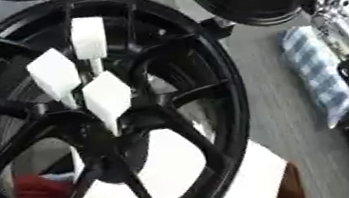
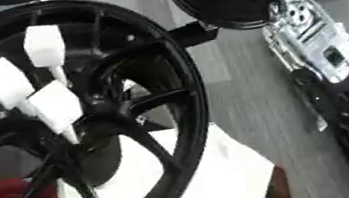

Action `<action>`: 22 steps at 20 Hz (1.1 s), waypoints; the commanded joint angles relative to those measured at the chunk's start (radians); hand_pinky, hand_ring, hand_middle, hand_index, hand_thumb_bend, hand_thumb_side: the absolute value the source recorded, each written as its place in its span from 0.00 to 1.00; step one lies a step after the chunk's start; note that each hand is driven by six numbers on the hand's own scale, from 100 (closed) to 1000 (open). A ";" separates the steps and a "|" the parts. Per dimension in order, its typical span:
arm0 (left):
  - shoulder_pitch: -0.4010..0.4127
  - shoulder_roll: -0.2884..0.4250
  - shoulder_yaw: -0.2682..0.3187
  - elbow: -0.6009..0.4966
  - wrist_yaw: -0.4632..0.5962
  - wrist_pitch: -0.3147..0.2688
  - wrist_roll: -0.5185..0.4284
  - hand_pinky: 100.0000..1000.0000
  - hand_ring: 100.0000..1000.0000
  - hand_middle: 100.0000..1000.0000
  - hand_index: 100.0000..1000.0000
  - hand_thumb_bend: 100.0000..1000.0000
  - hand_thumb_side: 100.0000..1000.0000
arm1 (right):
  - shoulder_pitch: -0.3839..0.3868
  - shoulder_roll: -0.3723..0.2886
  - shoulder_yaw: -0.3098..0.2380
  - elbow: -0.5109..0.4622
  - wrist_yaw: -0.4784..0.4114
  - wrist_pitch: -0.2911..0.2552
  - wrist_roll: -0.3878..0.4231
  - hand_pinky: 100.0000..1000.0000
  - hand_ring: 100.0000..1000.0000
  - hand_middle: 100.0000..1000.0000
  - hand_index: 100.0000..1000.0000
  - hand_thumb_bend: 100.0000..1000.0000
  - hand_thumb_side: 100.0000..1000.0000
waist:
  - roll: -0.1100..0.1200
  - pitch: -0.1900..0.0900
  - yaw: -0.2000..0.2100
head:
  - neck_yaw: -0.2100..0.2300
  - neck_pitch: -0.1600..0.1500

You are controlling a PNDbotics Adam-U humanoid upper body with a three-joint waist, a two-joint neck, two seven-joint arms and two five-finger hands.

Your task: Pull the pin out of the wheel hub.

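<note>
While the black wheel hub (image 1: 186, 94) is standing tilted, three white-headed pins (image 1: 106, 96) are sticking from its centre; the right arm (image 2: 323, 61) is lying at three o'clock, hand state untellable.

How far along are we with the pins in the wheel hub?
Nothing looks done yet: three white pins stand in the hub of the black wheel, none pulled out. Nothing is in hand either. The right arm runs down the right side, apart from the wheel, its hand not clearly visible, and no left hand shows. Everything remains: reach the hub, grasp a pin and pull it out.
</note>
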 commanded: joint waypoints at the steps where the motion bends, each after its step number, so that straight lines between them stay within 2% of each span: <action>1: -0.047 0.066 -0.024 -0.014 0.007 0.000 -0.152 0.83 0.74 0.70 0.80 0.23 0.82 | -0.013 -0.040 -0.003 -0.007 0.000 0.001 0.005 0.70 0.64 0.52 0.60 0.08 0.16 | 0.012 -0.031 -0.003 | -0.004 -0.014; 3: -0.089 0.074 -0.043 -0.014 0.024 0.002 -0.234 0.84 0.73 0.71 0.80 0.23 0.82 | -0.014 -0.041 0.000 -0.006 -0.001 0.002 0.008 0.70 0.64 0.52 0.60 0.08 0.16 | 0.012 -0.032 -0.005 | -0.003 -0.015; 6: -0.148 0.076 -0.070 -0.014 0.061 -0.005 -0.303 0.84 0.73 0.71 0.80 0.23 0.82 | -0.018 -0.041 0.004 -0.006 -0.002 0.004 0.012 0.70 0.64 0.52 0.60 0.08 0.16 | 0.013 -0.033 -0.008 | 0.000 -0.015; 15: -0.294 0.048 -0.161 -0.014 0.122 -0.002 -0.423 0.84 0.75 0.72 0.83 0.27 0.78 | -0.026 -0.039 0.014 -0.005 -0.005 0.007 0.024 0.70 0.64 0.52 0.60 0.08 0.16 | 0.015 -0.037 -0.021 | 0.008 -0.014; 22: -0.373 0.018 -0.222 -0.014 0.142 0.002 -0.497 0.85 0.75 0.73 0.83 0.30 0.76 | -0.033 -0.036 0.020 -0.003 -0.007 0.008 0.030 0.70 0.64 0.52 0.60 0.08 0.16 | 0.017 -0.035 -0.030 | 0.014 -0.013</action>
